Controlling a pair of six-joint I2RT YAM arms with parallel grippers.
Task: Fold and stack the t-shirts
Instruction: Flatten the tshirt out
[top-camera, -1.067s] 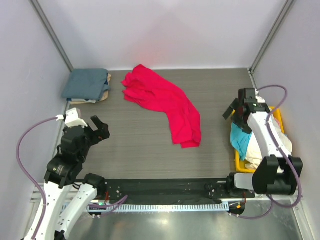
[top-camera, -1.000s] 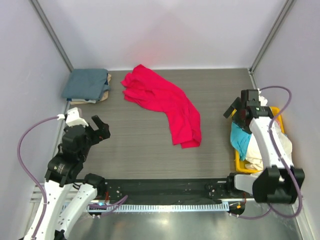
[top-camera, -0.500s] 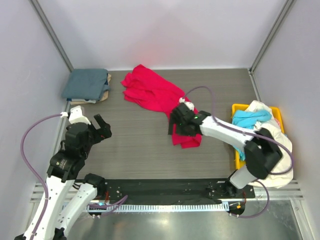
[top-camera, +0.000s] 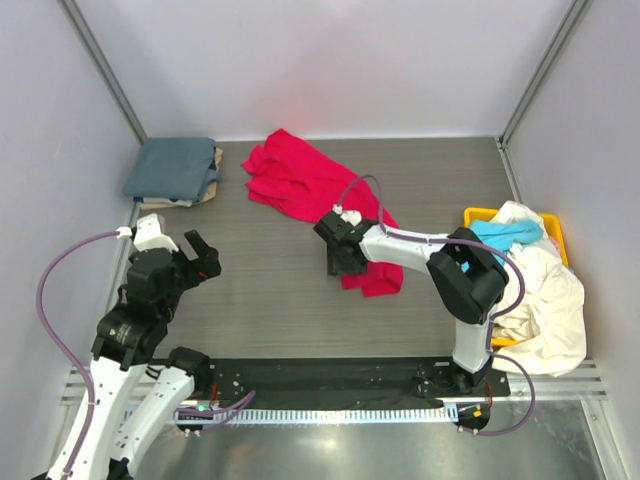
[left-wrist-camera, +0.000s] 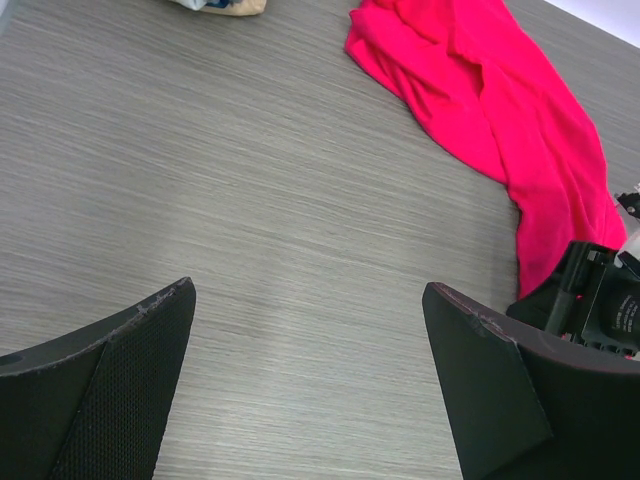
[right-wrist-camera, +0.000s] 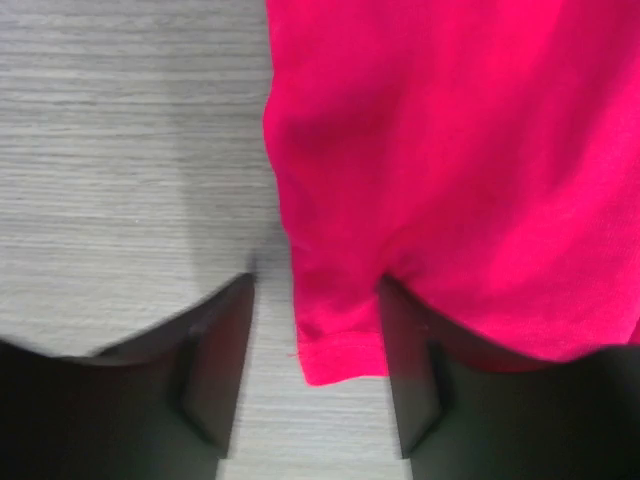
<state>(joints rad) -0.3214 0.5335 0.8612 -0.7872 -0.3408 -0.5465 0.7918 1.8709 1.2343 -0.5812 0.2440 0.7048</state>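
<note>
Right gripper (right-wrist-camera: 312, 365): fingers apart, straddling the near hem corner of the red-pink shirt (right-wrist-camera: 450, 150) and not closed on it. One finger is over the bare table (right-wrist-camera: 120, 150), the other over cloth. Left gripper (left-wrist-camera: 305, 385): fingers wide apart with nothing between them, above bare board.

Surface: grey wood-grain tabletop. Pale plain walls on three sides, with a metal post (top-camera: 105, 70) in each far corner.

Top view only: the red-pink shirt lies crumpled in a long diagonal from far centre toward mid-table, with the right gripper at its near end. In the far-left corner a slate blue-grey shirt (top-camera: 172, 165) lies folded on a tan shirt (top-camera: 214, 178). At the right edge sits a yellow bin (top-camera: 478, 215), with a cyan shirt (top-camera: 500, 235) and a cream-white shirt (top-camera: 550, 300) heaped in it and spilling over.

Left wrist view: the right gripper's black body beside the shirt's near end.

Right wrist view only: the hem stitching between the fingers.
</note>
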